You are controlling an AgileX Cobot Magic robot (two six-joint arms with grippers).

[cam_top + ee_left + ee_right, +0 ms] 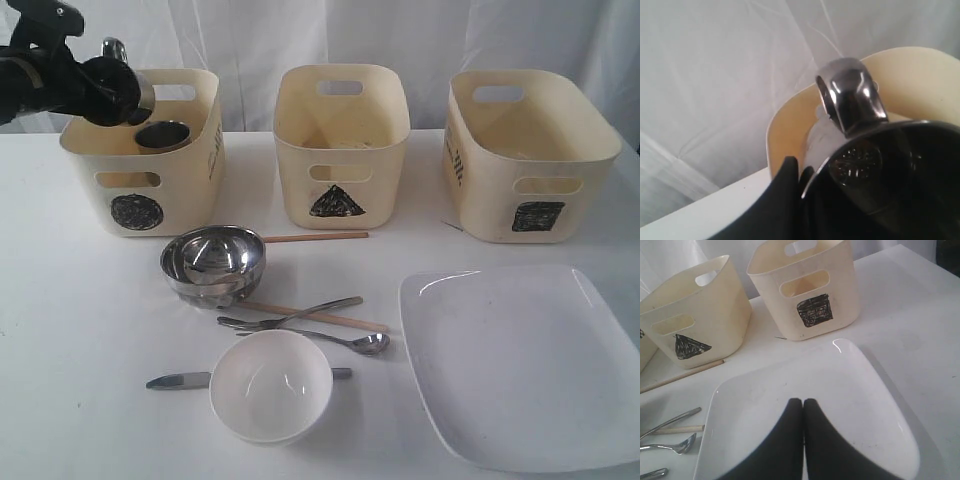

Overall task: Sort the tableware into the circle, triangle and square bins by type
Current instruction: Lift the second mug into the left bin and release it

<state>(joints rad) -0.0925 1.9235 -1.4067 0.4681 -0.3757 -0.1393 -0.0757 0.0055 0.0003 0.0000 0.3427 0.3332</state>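
My left gripper point(118, 92) hangs over the back left of the circle bin point(140, 180), shut on the rim of a steel mug point(146, 100). In the left wrist view the fingers point(790, 172) pinch the mug's wall point(875, 165), its handle point(852, 95) pointing away. A second steel mug point(163, 135) stands inside that bin. The right gripper point(803, 402) is shut and empty above the white plate point(840, 390). On the table lie the nested steel bowls point(212, 260), white bowl point(270, 385), fork point(290, 318), spoon point(345, 343), knife point(178, 381) and two chopsticks point(315, 237).
The triangle bin point(340, 150) stands in the middle and the square bin point(530, 160) at the right, both along the back. The large plate point(520, 365) fills the front right of the table. White curtain hangs behind the bins.
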